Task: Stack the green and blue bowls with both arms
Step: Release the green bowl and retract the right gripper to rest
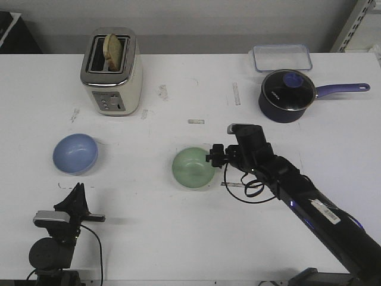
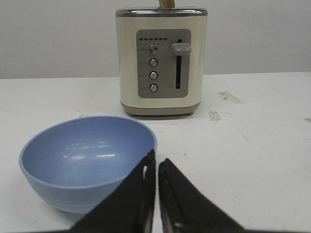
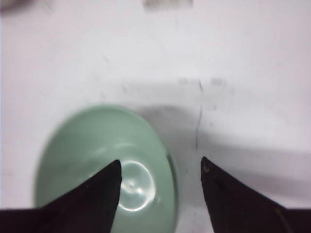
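Observation:
The light blue bowl [image 1: 75, 153] sits upright at the left of the white table. The pale green bowl [image 1: 193, 168] sits near the middle. My left gripper [image 1: 77, 187] is low at the front, just short of the blue bowl [image 2: 87, 160]. In the left wrist view this gripper [image 2: 156, 159] is shut and empty, its tips beside the bowl's rim. My right gripper [image 1: 211, 156] hovers at the green bowl's right rim. In the right wrist view it [image 3: 160, 167] is open and straddles the rim of the green bowl [image 3: 97, 160], one finger above the inside and one above the table.
A cream toaster [image 1: 111, 71] with bread in its slot stands behind the blue bowl. At the back right are a dark navy pot [image 1: 287, 95] with a glass lid and long handle, and a clear lidded container [image 1: 281, 58]. A black cable loops under the right wrist.

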Controlling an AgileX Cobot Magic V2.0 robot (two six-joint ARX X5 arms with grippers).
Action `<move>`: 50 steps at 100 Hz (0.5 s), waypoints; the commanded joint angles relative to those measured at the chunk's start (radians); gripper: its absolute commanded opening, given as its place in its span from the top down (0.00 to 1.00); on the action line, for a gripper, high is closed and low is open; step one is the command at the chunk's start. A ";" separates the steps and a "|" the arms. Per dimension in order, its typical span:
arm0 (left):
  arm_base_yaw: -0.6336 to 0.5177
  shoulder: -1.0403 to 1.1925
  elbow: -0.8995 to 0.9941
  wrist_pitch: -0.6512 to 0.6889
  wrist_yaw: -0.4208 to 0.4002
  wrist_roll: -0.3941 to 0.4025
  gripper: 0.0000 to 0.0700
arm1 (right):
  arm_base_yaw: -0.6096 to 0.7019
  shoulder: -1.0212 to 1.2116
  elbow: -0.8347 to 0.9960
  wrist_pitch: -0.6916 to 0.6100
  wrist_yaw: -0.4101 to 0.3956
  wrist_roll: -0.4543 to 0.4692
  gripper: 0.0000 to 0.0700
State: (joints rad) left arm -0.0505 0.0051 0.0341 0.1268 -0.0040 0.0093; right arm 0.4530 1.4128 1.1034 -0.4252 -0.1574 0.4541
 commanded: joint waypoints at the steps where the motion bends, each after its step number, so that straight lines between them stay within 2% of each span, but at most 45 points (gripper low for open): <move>1: 0.000 -0.002 -0.022 0.016 -0.003 0.005 1.00 | -0.018 -0.024 0.014 0.015 0.001 -0.153 0.50; 6: 0.000 -0.002 -0.022 0.016 -0.003 0.005 1.00 | -0.037 -0.051 0.009 0.022 0.001 -0.237 0.52; 12: 0.000 -0.002 -0.022 0.016 -0.003 0.005 1.00 | -0.058 -0.083 -0.003 0.035 0.002 -0.335 0.58; 17: 0.000 -0.002 -0.022 0.016 -0.003 0.005 1.00 | -0.075 -0.110 -0.018 0.051 0.003 -0.397 0.68; 20: 0.000 -0.002 -0.022 0.016 -0.003 0.005 1.00 | -0.089 -0.131 -0.034 0.072 0.007 -0.433 0.78; 28: 0.000 -0.002 -0.022 0.016 -0.003 0.005 1.00 | -0.122 -0.184 -0.080 0.122 0.027 -0.460 0.95; 34: 0.000 -0.002 -0.022 0.016 -0.003 0.005 1.00 | -0.147 -0.227 -0.123 0.167 0.031 -0.458 0.98; 50: 0.000 -0.002 -0.021 0.016 -0.003 0.005 1.00 | -0.222 -0.358 -0.263 0.306 0.031 -0.454 0.98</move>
State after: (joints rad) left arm -0.0505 0.0051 0.0341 0.1268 -0.0044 0.0093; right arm 0.2504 1.0962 0.8772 -0.1745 -0.1295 0.0177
